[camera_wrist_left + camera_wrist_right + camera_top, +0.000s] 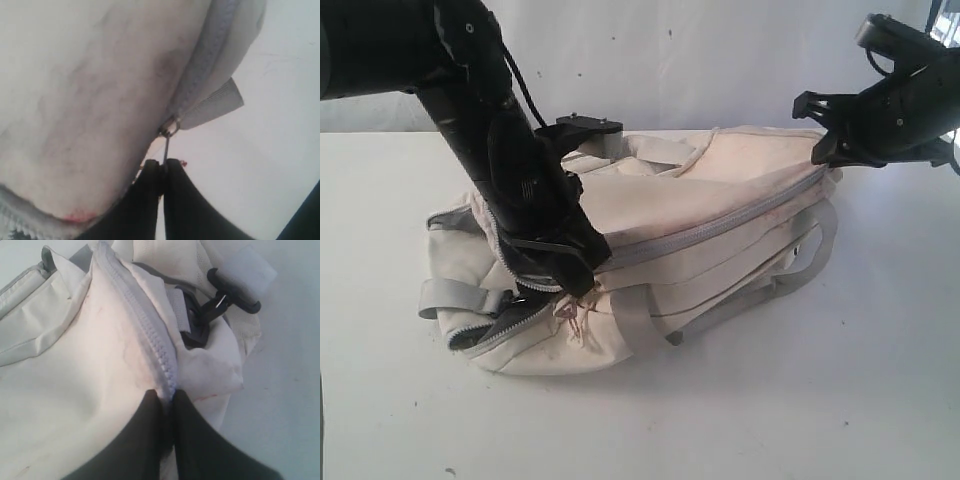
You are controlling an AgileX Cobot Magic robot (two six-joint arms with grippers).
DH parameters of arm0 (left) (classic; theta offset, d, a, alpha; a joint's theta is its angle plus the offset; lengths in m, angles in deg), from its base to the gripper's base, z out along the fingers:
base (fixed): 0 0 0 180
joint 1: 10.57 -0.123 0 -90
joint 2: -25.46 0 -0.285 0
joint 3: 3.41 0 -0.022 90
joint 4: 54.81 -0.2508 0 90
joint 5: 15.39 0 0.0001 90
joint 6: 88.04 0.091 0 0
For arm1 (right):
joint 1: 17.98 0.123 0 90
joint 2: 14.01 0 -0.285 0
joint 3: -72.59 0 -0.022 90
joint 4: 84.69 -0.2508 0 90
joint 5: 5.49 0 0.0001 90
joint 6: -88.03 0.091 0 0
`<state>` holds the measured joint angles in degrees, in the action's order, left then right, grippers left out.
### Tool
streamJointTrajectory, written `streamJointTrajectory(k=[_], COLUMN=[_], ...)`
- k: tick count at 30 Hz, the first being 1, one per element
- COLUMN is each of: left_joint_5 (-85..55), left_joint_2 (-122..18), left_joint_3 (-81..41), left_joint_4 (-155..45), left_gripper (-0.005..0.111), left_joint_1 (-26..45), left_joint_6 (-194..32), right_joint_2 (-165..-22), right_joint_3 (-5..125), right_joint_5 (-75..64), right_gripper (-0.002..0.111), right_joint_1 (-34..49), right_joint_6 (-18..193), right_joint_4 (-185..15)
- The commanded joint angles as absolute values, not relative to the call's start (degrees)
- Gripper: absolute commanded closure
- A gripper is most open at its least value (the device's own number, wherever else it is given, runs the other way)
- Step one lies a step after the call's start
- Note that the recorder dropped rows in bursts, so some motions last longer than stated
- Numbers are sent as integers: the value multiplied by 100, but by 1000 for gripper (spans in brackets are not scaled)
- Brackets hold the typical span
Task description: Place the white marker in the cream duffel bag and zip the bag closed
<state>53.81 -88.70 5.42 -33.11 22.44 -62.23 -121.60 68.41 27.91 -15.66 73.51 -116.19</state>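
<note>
The cream duffel bag [720, 190] lies on its side across the white table. Its long grey zipper [720, 228] is closed from the right end to the slider at my left gripper, but still open beyond it. My left gripper [575, 285] reaches down at the bag's left end and is shut on the thin metal zipper pull [165, 149] hanging from the slider [170, 127]. My right gripper [820, 140] is at the bag's right end, shut on the zipper seam and fabric [167, 385] there. The white marker is not in view.
The unzipped part of the same zipper [485, 330] gapes open at the bag's lower left end. Grey straps [800, 270] trail off the front of the bag. A black clip [215, 310] and a padded strap [247, 267] lie near the right gripper. A grey webbing tab [215, 105] sits beside the slider.
</note>
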Motion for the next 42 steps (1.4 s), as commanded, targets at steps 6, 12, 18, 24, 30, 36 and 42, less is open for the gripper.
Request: streamJointTrajectory(k=[6,12,18,24,30,36,42], left_joint_5=[5457,5457,5457,5457,4780,4283,4516], left_joint_2=[-8284,-8187,-8187,-8187,-8187,-8187,-8187], left_joint_3=[106,47,47,47,47,47,47], left_joint_4=[-3732,-3687,-3578,-3539,-3514,-3292,-3301], left_gripper=[107,107,107,107,107,107,107], left_joint_1=[2211,2211,2211,2211,2211,2211,2211], left_joint_6=[-6458,-6370,-6316,-6236,-6236,-5815,-5784], right_joint_2=[-12130,-12130,-12130,-12130,-12018,-11865,-11865], right_joint_3=[6889,6865,6865,6865,6878,7017,7017], right_joint_5=[2387,2508,2519,2562,2517,2885,4197], right_gripper=[108,108,108,79,41,55,71], right_joint_1=[-1832,-1834,-1834,-1834,-1781,-1086,-708], right_joint_6=[7788,7788,7580,7363,7298,6013,5299], right_joint_4=[-11058,-11098,-11098,-11098,-11109,-11218,-11293])
